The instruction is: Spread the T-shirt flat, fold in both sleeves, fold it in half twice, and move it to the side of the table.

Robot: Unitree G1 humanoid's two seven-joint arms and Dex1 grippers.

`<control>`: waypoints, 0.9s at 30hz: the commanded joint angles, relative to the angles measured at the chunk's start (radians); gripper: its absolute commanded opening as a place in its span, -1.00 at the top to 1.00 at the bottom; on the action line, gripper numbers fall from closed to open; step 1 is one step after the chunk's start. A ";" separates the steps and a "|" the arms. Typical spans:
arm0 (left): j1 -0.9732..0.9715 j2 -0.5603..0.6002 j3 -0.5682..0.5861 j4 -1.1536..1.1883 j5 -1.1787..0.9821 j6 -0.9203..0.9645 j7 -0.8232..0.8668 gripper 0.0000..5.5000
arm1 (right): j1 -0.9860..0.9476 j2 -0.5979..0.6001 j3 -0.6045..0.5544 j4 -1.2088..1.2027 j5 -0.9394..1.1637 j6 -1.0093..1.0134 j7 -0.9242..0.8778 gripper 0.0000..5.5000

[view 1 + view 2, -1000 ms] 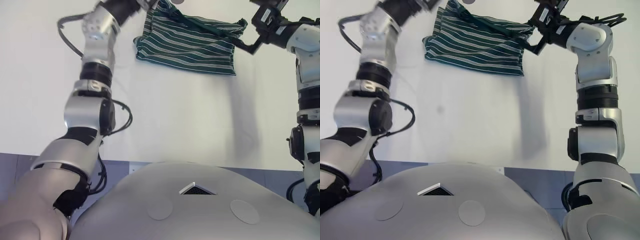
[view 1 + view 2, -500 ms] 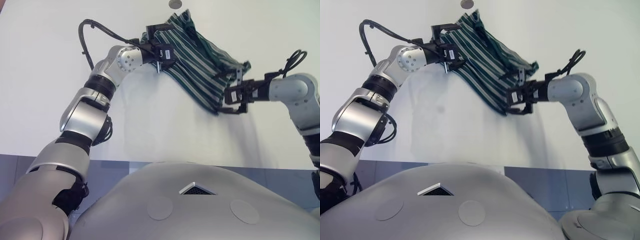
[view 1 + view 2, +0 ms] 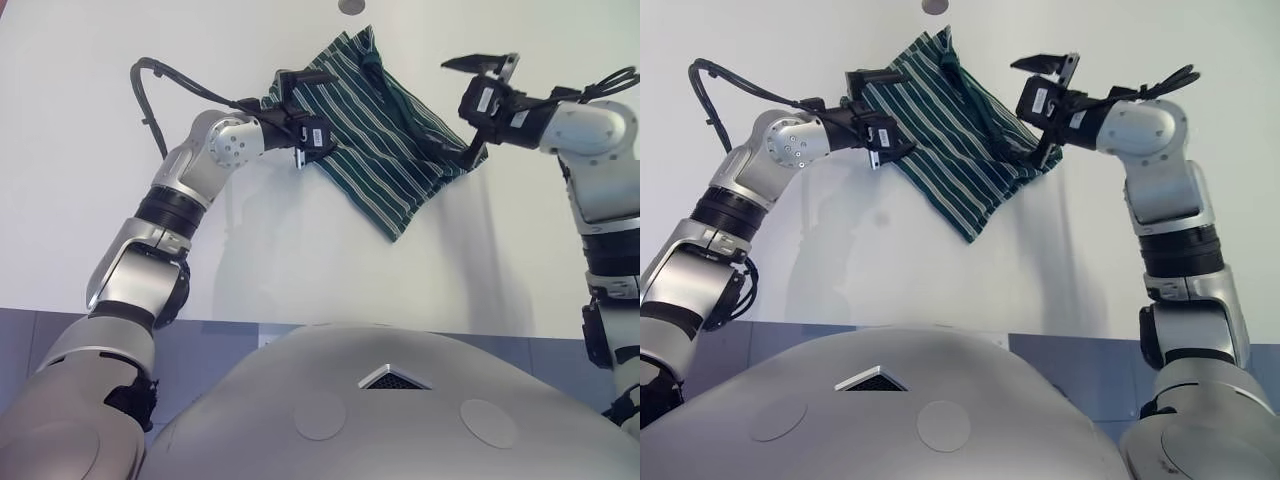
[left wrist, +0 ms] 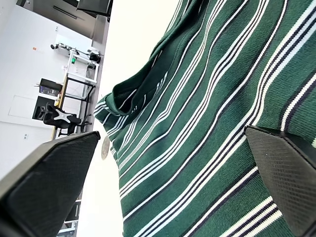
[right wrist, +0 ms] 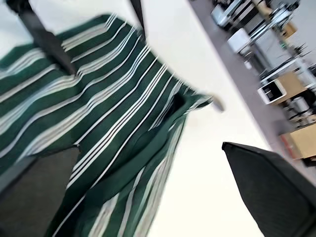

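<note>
Now the T-shirt (image 3: 385, 140) lies folded on the white surface (image 3: 300, 260), far centre, its long axis slanting from far left to near right. The left pincer (image 3: 308, 108) gapes wide at its left edge and the right pincer (image 3: 474, 110) gapes wide over its right corner, equally near. Half a second ago the right pincer sat lower, at the near corner, with the cloth stretched between them.

Head stereo pair looks down on table (image 3: 300, 250); wrist cameras close on T-shirt (image 4: 207, 123)
</note>
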 commanded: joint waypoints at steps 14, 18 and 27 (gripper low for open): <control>0.055 0.016 -0.062 0.084 0.051 0.034 -0.041 -0.96 | -0.210 0.155 -0.198 0.612 0.084 -0.056 -0.188 -0.96; 0.054 0.003 -0.019 0.067 -0.002 0.035 -0.026 -0.96 | -0.184 0.155 -0.210 0.527 0.149 -0.073 -0.088 -0.96; 0.017 -0.027 0.142 0.010 -0.200 0.043 -0.022 -0.96 | 0.127 -0.053 -0.129 0.180 0.124 -0.061 0.180 -0.96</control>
